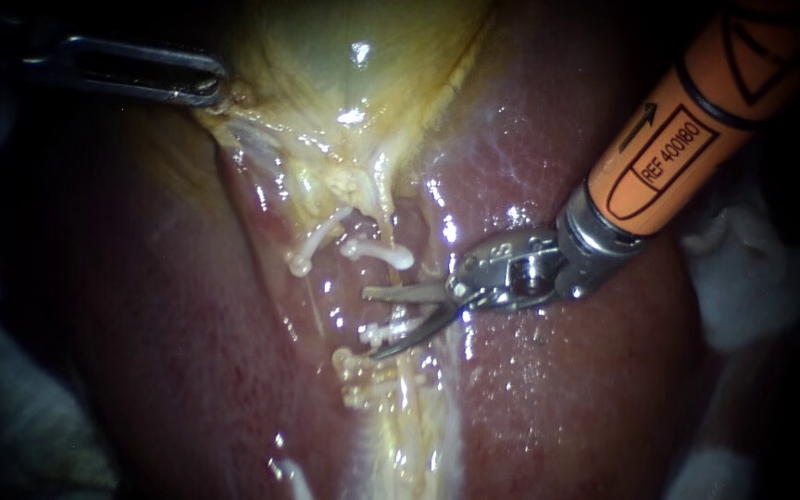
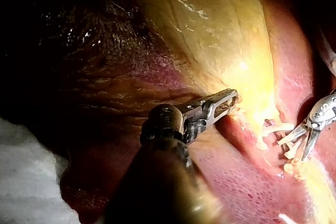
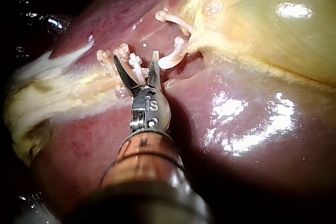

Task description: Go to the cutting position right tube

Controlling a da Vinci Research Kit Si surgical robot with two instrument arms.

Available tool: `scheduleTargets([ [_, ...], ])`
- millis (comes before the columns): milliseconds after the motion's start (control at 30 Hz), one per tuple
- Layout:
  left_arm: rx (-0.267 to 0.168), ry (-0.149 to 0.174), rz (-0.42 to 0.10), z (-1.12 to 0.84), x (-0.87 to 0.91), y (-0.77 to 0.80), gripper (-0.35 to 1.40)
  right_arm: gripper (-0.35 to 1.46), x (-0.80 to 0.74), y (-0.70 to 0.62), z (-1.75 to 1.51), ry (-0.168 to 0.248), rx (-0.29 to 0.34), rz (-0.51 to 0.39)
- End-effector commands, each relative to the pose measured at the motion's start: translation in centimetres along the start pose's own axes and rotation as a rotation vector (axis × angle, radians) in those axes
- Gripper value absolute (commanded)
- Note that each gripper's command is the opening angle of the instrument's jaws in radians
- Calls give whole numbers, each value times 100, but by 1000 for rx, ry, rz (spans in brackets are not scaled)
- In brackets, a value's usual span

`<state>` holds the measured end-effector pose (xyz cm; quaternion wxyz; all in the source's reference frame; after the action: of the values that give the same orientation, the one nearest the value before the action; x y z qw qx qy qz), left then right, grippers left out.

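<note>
Left instrument (image 1: pixel 204 85) comes in from 10 o'clock in the endoscope view. Its jaws are clamped together on the edge of the gallbladder (image 1: pixel 354 56), with the tissue drawn taut toward them. The gallbladder is pale yellow, wet and thin-walled, so likely soft and easy to tear.

The right tube (image 1: pixel 391 278) is near centre and runs from 12 to 6 over the liver (image 1: pixel 557 389). It looks thin, limp, slick and near weightless, so fragile. Don't tug it.

There is a pale upper clip (image 1: pixel 377 251) at 12 o'clock of the blades and a lower clip (image 1: pixel 380 331) at 6, right by the lower blade. The best place to take the tube is probably the bare stretch between these clips, square across it and off the plastic.

Right instrument (image 1: pixel 369 323) comes in from 2 o'clock. Its jaws are two curved blades, spread moderately wide and gripping nothing, and they sit around that stretch of tube. Contact with the tube is unclear.

The orange sleeve (image 1: pixel 678 139) on its shaft carries a printed label and an arrow, not transcribed. A small "IS" marking shows on its metal wrist.
</note>
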<state>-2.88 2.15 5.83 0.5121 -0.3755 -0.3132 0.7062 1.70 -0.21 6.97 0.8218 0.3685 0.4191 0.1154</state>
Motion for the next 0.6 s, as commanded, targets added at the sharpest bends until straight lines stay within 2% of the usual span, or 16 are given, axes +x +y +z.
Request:
scheduleTargets([
  [33,0,0,0,0,0,0,-35,133,2,-2,-2,3,1,1],
  [167,0,0,0,0,0,0,-35,135,15,-12,-10,8,9,7],
  [367,-2,-1,0,-3,0,-1,-35,135,38,-39,-33,14,32,17],
  [467,-2,-2,0,-4,1,-1,-35,135,42,-48,-47,13,46,19],
  [600,0,0,0,-5,2,-1,-35,133,35,-49,-66,13,53,17],
])
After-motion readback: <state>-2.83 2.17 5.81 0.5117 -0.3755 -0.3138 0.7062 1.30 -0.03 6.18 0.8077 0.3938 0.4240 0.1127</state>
